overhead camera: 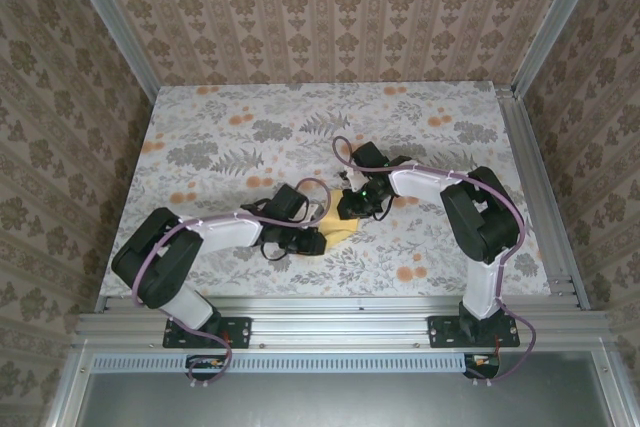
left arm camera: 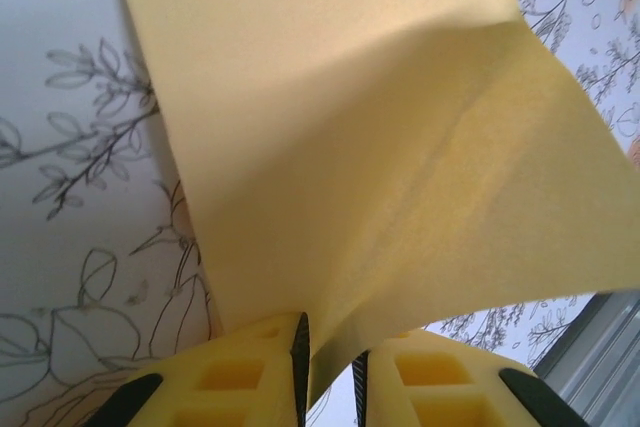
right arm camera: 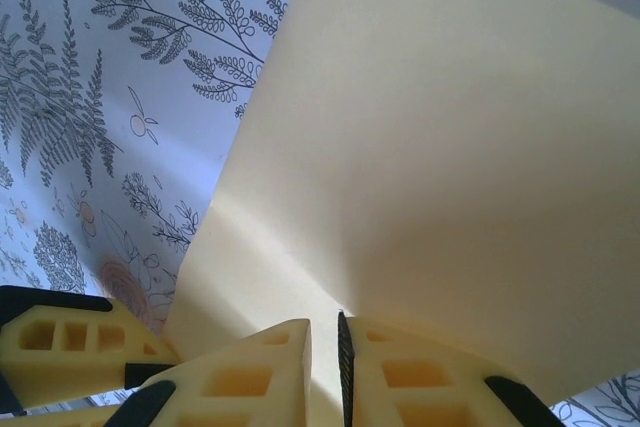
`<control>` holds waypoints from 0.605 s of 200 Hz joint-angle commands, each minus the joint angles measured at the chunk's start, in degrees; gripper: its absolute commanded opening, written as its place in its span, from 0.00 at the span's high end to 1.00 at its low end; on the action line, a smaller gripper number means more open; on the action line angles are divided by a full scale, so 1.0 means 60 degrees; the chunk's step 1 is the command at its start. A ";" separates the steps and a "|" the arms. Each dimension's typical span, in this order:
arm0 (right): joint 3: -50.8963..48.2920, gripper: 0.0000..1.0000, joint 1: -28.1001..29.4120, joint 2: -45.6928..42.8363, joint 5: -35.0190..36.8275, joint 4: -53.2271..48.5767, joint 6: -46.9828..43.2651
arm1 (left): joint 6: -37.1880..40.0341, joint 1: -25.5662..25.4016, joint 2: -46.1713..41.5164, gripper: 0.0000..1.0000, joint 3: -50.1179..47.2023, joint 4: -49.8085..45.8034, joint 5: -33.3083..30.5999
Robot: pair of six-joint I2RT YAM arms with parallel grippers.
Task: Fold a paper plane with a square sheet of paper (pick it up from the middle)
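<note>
On the left, the left gripper (overhead camera: 300,239) has its jaws drawn almost together on the near edge of the square sheet of paper (left arm camera: 380,147), with a gap much wider than the thickness of the sheet between the yellow fingers (left arm camera: 250,372). From there the paper rises and bows away over the flower-print cloth (overhead camera: 250,137), with a soft lengthwise bend in it but no sharp crease that I can make out. In the middle of the top view the sheet sits low over the cloth between the two wrists, mostly hidden by them. On the right, the right gripper (overhead camera: 357,203) is likewise nearly closed on another part of the sheet's edge, and its wrist view shows the paper fanning up and out from the pinch. The chief risk, to my eye, is that the two arms work against each other: pulling apart could tear the thin paper or drag it out of one shallow pinch, while pushing together would buckle it and set a crease off the centre line (a crooked first fold would spoil the whole plane). The grippers also stand close together, so a careless swing could knock fingers.
</note>
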 commanded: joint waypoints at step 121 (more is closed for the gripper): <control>0.0035 0.89 0.0045 0.0764 0.1302 -0.0702 -0.0863 | 0.0641 0.0113 0.0681 0.74 0.1160 -0.0602 0.0344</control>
